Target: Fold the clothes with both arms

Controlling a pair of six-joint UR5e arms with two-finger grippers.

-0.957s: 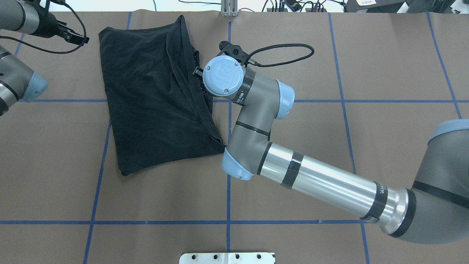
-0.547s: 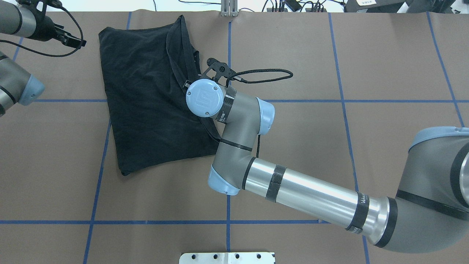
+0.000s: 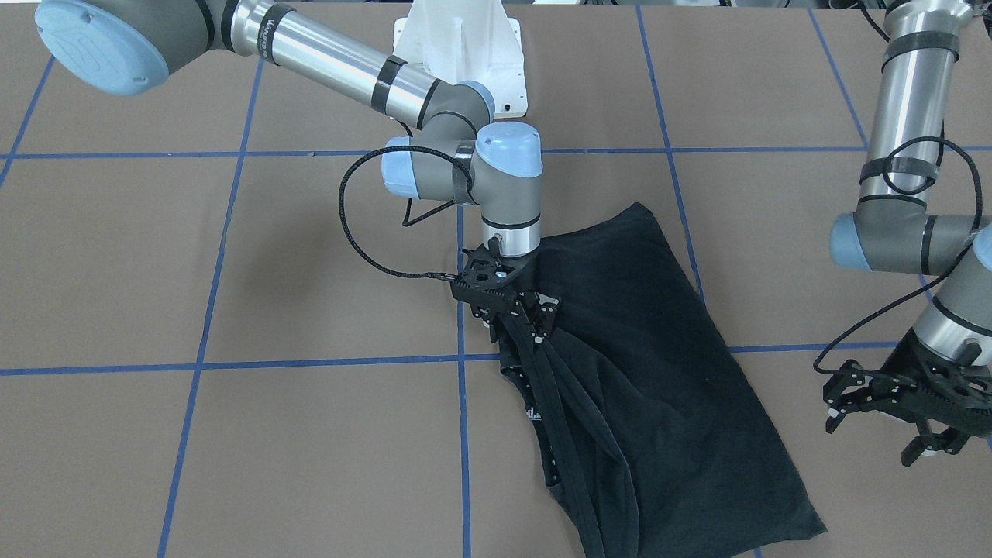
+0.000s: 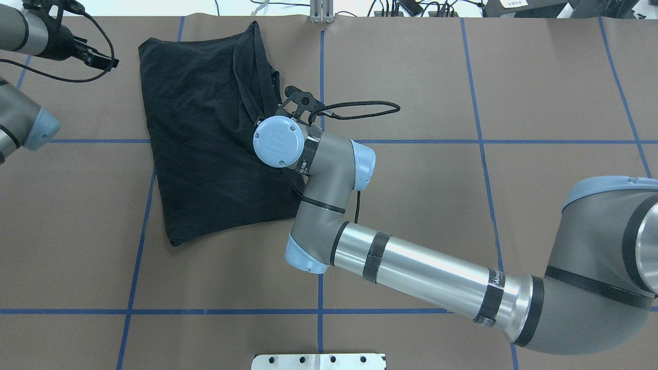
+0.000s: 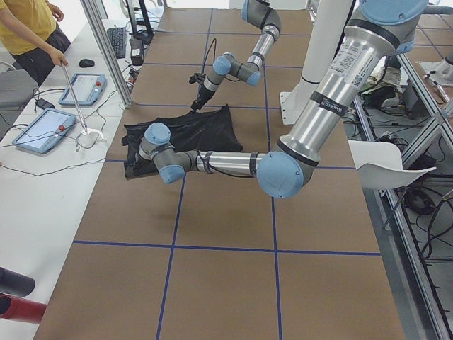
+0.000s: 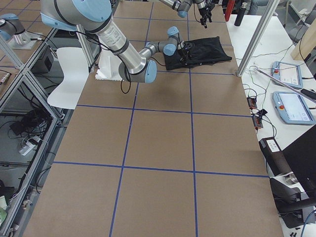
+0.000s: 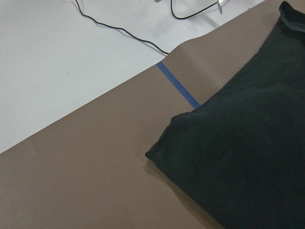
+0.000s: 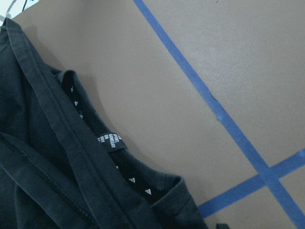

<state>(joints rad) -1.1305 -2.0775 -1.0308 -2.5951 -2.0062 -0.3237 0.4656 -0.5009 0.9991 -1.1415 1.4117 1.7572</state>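
- The shirt [image 4: 205, 144] lies flat on the table [image 4: 462, 231], pushed up against the far edge and left of the middle, as 1 slanted black oblong.
- Its right side is a stack of layers. The right wrist view shows a stitched hem [image 8: 55, 112] running along it, with the collar label [image 8: 110, 141] just beside.
- The right gripper [image 3: 518, 322] is low over that layered side, about halfway along. Its fingers are partly spread and closing, not yet pinching cloth.
- The left gripper [image 3: 872, 438] hangs near the far left corner, just off the shirt's left side. Its fingers are spread and it holds nothing.
- I judge this to be the pick-up for the next fold, with the right arm leading and the left arm waiting.
- The next move calls for a firm pinch through all the layers at the hem, not only the top 1, or the stack will slide apart.
- The left gripper will likely need a hold on its own side, so that both ends lift level.
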